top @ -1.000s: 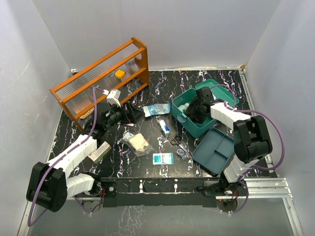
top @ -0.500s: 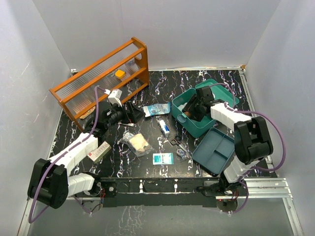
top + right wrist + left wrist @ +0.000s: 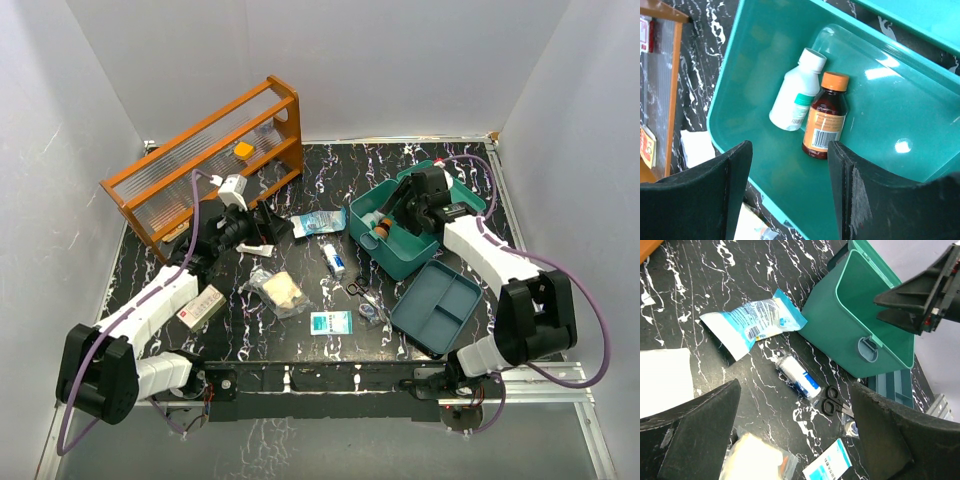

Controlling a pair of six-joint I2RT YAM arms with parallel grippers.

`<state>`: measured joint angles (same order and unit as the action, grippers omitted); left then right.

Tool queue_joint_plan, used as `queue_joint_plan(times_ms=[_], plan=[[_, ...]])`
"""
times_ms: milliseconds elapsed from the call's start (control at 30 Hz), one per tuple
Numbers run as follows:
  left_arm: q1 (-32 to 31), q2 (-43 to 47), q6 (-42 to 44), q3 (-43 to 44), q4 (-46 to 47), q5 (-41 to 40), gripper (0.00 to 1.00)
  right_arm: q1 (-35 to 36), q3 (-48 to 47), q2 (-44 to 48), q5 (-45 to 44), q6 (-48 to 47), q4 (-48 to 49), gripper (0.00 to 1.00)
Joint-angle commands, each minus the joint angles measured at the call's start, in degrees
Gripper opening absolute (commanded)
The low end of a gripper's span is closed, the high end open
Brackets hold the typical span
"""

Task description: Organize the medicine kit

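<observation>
The medicine kit is a teal box standing open at the right of the table, its lid laid back. A white bottle and a brown bottle with an orange cap lie side by side on its floor. My right gripper hovers over the kit's inside, open, with nothing between its fingers. My left gripper is open and empty above the table left of the kit, over loose supplies.
On the table lie a blue-white pouch, a wrapped roll, scissors, a bagged gauze pad, a teal-white packet and a red-white box. A blue-grey divided tray sits front right. An orange rack stands back left.
My right gripper has lifted out of the kit and opened wider, leaving the brown bottle beside the white one. The left arm has shifted only slightly.
</observation>
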<state>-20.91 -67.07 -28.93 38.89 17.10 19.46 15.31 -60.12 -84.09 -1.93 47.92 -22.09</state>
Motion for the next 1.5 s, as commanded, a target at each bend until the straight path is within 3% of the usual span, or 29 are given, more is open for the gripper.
queue_joint_plan(times_ms=[0,267,600,900,1033,1200,1333,1467], plan=[[-0.1,1.3,1.9,4.1,-3.7,-3.5,0.9,0.2,-4.1,4.2,3.0,-5.6,1.2,0.6],[-0.1,4.5,1.7,4.5,-8.3,-7.4,0.9,0.8,-3.8,9.8,12.9,-12.1,4.2,0.6],[-0.2,12.1,1.2,1.6,-16.1,-9.8,0.89,15.3,-8.8,10.3,4.7,-17.3,1.9,0.63],[-0.2,15.3,-2.2,-0.7,-17.3,-12.3,0.87,27.7,-18.3,-5.3,-1.8,-20.0,-1.0,0.62],[-0.1,15.4,-4.2,-1.1,-19.0,-15.4,0.84,29.1,-24.2,-13.8,-7.5,-23.3,-3.5,0.62],[-0.1,19.3,-6.7,-4.3,-17.3,-18.4,0.83,30.1,-30.5,-23.1,-16.7,-32.3,-4.5,0.62],[-0.1,25.4,-8.2,-5.3,-20.4,-26.4,0.79,34.8,-31.3,-27.7,-30.0,-45.1,-0.4,0.62],[-0.1,33.2,-5.8,-5.6,-21.4,-32.7,0.8,37.0,-33.3,-31.4,-32.5,-50.7,-0.5,0.62]])
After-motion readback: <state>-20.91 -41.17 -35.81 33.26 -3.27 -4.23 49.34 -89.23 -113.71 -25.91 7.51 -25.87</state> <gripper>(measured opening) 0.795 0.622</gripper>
